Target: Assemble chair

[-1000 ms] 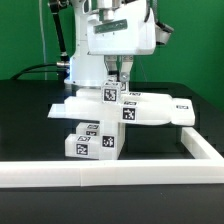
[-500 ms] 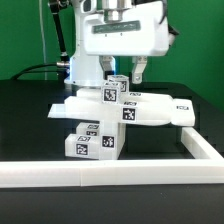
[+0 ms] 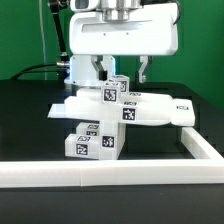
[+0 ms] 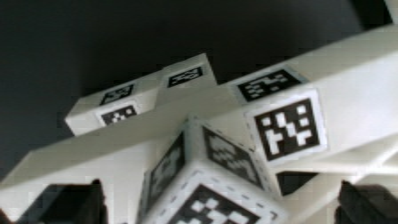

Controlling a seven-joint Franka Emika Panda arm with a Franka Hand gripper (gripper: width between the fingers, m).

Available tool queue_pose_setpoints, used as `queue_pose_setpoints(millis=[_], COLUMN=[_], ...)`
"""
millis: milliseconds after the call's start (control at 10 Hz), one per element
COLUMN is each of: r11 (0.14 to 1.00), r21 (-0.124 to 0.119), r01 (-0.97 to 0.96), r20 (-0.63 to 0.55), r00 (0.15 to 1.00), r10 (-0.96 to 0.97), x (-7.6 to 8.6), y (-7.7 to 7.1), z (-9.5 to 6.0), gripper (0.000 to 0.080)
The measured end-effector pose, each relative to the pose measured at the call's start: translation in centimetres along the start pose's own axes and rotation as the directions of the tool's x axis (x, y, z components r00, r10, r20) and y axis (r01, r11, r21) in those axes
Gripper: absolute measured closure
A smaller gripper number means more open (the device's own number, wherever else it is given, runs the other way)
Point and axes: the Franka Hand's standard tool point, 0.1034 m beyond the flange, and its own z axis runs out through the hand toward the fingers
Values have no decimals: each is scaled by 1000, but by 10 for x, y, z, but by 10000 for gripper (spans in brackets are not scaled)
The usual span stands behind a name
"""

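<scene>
The partly built chair (image 3: 118, 110) stands mid-table. It is white, with a flat seat panel (image 3: 150, 108) resting on a blocky tagged part (image 3: 92, 143) and a short upright post (image 3: 114, 90) rising from it. My gripper (image 3: 124, 72) hangs just above the post, open, one finger (image 3: 103, 70) on each side of its top and neither touching it. In the wrist view the post's tagged end (image 4: 217, 185) fills the gap between the dark fingertips (image 4: 71, 205), with the gripper (image 4: 217, 208) holding nothing.
A long white border rail (image 3: 100, 176) runs along the front and turns back along the exterior view's right (image 3: 200, 146). The robot's white base (image 3: 80, 60) stands behind the chair. The table is black.
The gripper has let go of the upright post and spread its fingers wide. The chair parts have not moved.
</scene>
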Motion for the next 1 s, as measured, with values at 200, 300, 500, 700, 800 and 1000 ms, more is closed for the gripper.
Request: queue_pose_setpoints(millis=[200, 300, 500, 700, 800, 1000], r11=[995, 979, 930, 861, 805, 764], r21=[-1, -4, -19, -29, -31, -33], r01=[105, 202, 366, 508, 592, 645], r20=[0, 0, 1, 3, 7, 9], r00=[995, 979, 931, 861, 806, 764], r10=[-105, -202, -366, -509, -592, -645], x=[0, 0, -3, -4, -2, 0], y=[0, 1, 1, 2, 5, 6], z=[0, 0, 2, 3, 3, 2], gripper=[151, 151, 151, 151, 151, 151])
